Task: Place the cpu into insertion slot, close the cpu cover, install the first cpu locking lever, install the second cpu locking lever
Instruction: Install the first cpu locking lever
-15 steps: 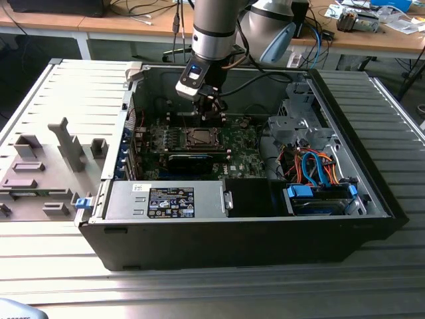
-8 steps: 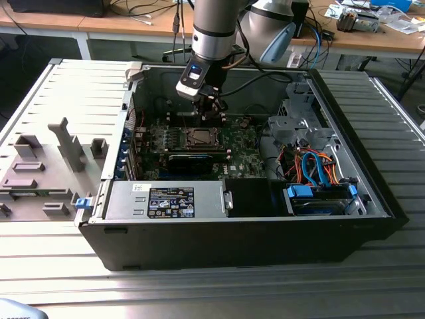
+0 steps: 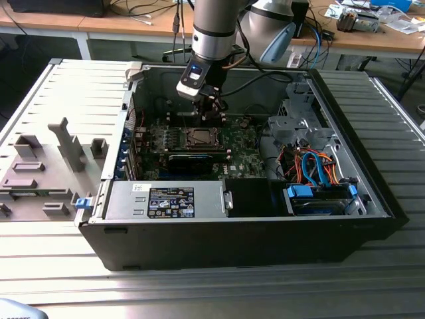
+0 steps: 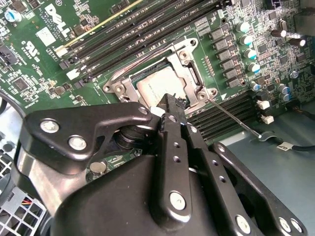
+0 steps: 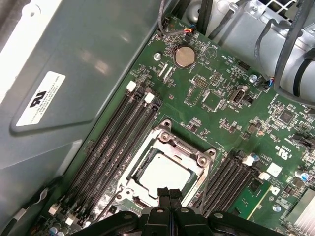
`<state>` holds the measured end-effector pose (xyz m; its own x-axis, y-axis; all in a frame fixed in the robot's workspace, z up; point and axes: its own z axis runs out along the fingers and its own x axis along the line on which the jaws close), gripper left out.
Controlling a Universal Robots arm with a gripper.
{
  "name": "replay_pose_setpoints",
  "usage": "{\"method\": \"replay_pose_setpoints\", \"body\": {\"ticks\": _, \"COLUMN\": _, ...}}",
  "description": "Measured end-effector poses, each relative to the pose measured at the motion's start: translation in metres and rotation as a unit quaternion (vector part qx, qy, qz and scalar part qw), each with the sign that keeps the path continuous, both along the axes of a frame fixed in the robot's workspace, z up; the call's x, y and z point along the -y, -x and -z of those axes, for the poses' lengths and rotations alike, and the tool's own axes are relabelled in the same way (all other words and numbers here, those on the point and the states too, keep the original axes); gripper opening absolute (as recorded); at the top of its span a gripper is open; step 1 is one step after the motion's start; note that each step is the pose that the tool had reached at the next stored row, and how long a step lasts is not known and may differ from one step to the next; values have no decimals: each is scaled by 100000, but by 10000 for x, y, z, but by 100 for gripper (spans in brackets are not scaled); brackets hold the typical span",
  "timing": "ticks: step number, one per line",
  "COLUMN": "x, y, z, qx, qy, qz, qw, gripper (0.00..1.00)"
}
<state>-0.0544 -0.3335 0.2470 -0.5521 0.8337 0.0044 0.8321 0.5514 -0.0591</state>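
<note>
The cpu (image 5: 161, 174) lies in the insertion slot (image 3: 198, 137) on the green motherboard, its dull silver top showing through the window of the cpu cover (image 5: 170, 143). The cover lies flat over the chip (image 4: 158, 86), its frame (image 4: 191, 74) around it. A thin wire lever (image 4: 232, 119) runs out from one corner of the socket across the memory slots. My gripper (image 5: 170, 192) is shut with nothing between its fingers, its tips (image 4: 170, 100) close over the socket's edge. I cannot tell whether they touch it. In the exterior view the gripper (image 3: 212, 119) hangs just above the socket.
The open computer case (image 3: 372, 199) walls in the board. Memory slots (image 5: 120, 132) flank the socket on both sides. A drive cage with orange and blue cables (image 3: 312, 166) is at the exterior view's right, and the power supply (image 3: 166, 199) is in front. Grey fixtures (image 3: 66, 143) stand outside at the left.
</note>
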Motion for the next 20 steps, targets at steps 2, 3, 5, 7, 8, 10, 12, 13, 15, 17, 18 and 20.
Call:
{"method": "replay_pose_setpoints", "body": {"ticks": 2, "x": 0, "y": 0, "z": 0, "qx": 1, "qy": -2, "qz": -219, "qw": 100000, "gripper": 11}}
{"method": "replay_pose_setpoints", "body": {"ticks": 3, "x": 0, "y": 0, "z": 0, "qx": 0, "qy": 1, "qz": -274, "qw": 100000, "gripper": 11}}
{"method": "replay_pose_setpoints", "body": {"ticks": 5, "x": 0, "y": 0, "z": 0, "qx": 0, "qy": -1, "qz": -400, "qw": 99999, "gripper": 11}}
{"method": "replay_pose_setpoints", "body": {"ticks": 7, "x": 0, "y": 0, "z": 0, "qx": -1, "qy": -1, "qz": -567, "qw": 99998, "gripper": 11}}
{"method": "replay_pose_setpoints", "body": {"ticks": 8, "x": 0, "y": 0, "z": 0, "qx": 3, "qy": 0, "qz": -622, "qw": 99998, "gripper": 11}}
{"method": "replay_pose_setpoints", "body": {"ticks": 10, "x": 0, "y": 0, "z": 0, "qx": 2, "qy": 1, "qz": -728, "qw": 99997, "gripper": 11}}
{"method": "replay_pose_setpoints", "body": {"ticks": 12, "x": 0, "y": 0, "z": 0, "qx": 2, "qy": 0, "qz": -847, "qw": 99996, "gripper": 11}}
{"method": "replay_pose_setpoints", "body": {"ticks": 13, "x": 0, "y": 0, "z": 0, "qx": 2, "qy": 0, "qz": -900, "qw": 99996, "gripper": 11}}
{"method": "replay_pose_setpoints", "body": {"ticks": 15, "x": 0, "y": 0, "z": 0, "qx": 1, "qy": -2, "qz": -1045, "qw": 99995, "gripper": 11}}
{"method": "replay_pose_setpoints", "body": {"ticks": 17, "x": 0, "y": 0, "z": 0, "qx": 0, "qy": -1, "qz": -1180, "qw": 99993, "gripper": 11}}
{"method": "replay_pose_setpoints", "body": {"ticks": 18, "x": 0, "y": 0, "z": 0, "qx": 1, "qy": -1, "qz": -1231, "qw": 99992, "gripper": 11}}
{"method": "replay_pose_setpoints", "body": {"ticks": 20, "x": 0, "y": 0, "z": 0, "qx": 1, "qy": 1, "qz": -1342, "qw": 99991, "gripper": 11}}
